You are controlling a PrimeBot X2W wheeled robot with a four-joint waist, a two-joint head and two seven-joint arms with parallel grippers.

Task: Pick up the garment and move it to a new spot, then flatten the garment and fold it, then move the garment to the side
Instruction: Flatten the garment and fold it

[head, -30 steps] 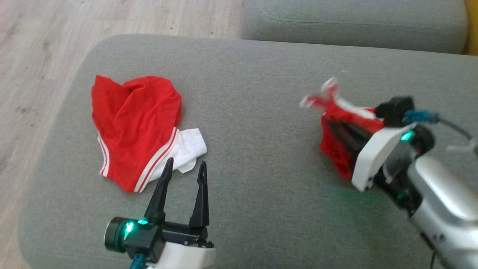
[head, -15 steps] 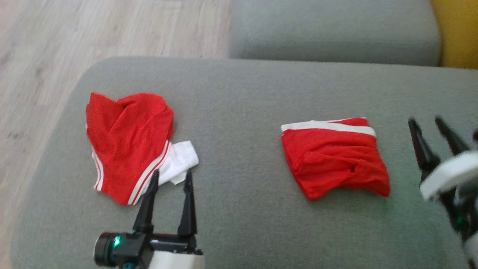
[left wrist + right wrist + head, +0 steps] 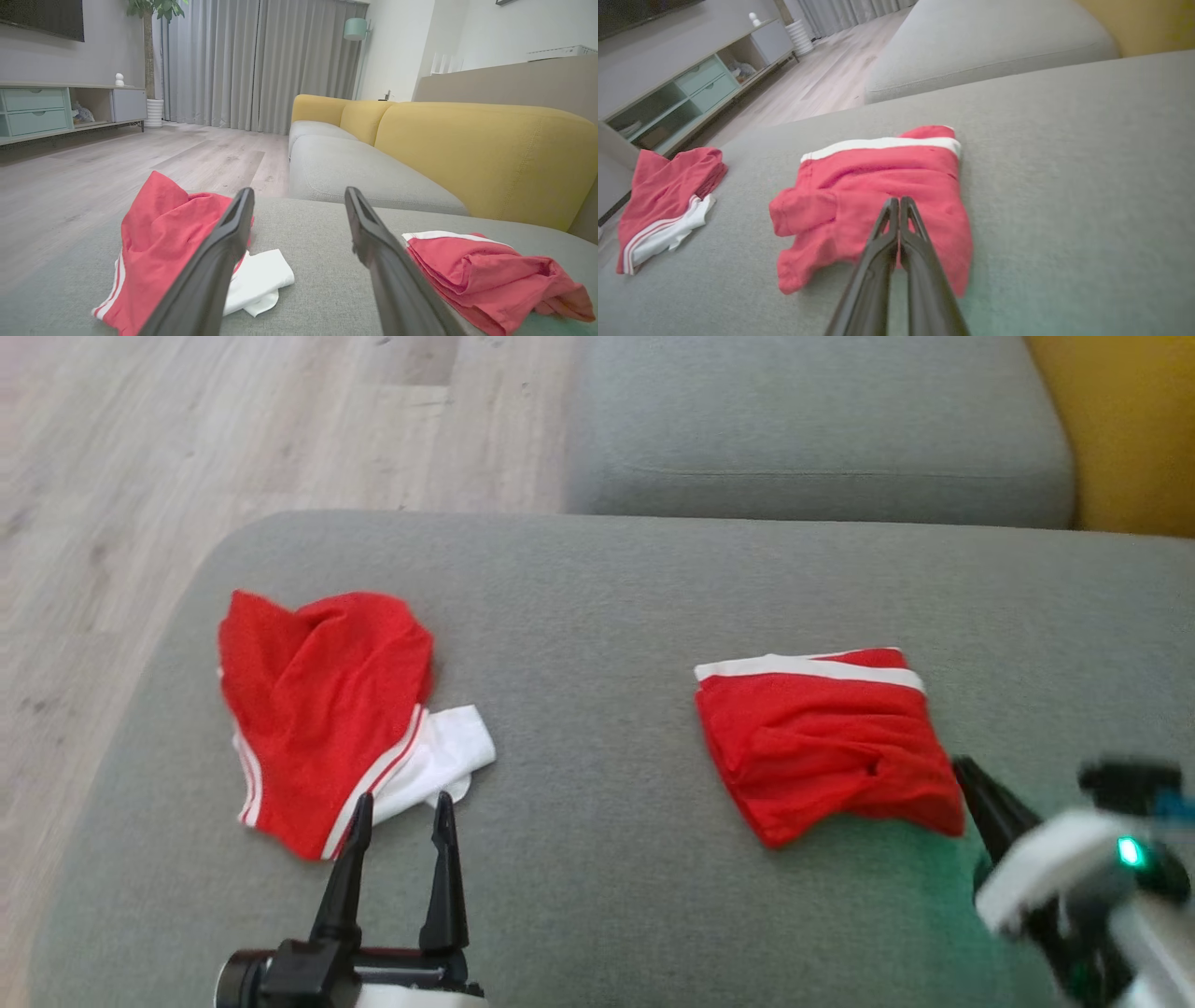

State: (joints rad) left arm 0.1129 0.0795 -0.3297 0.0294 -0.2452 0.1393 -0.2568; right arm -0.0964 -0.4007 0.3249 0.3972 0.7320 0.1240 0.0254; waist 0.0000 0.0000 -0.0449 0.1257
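The grey cushion (image 3: 597, 597) is occupied by 2 red pieces: the folded garment (image 3: 826, 747) is laid at its right, the crumpled garment (image 3: 317, 709) (white-trimmed) at its left. The left gripper (image 3: 401, 798) is held spread near the crumpled garment. The right gripper (image 3: 899, 201) is pressed together, with nothing pinched, at the folded garment's near edge.

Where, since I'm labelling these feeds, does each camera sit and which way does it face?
Head view: on the head, looking down at the grey couch seat; left end effector lower left, right end effector lower right.
Left wrist view: low over the seat, facing the yellow backrest; its own fingers spread.
Right wrist view: above the seat, facing the folded red garment; its own fingers pressed together.
Shared: all three show that garment and the crumpled red garment.
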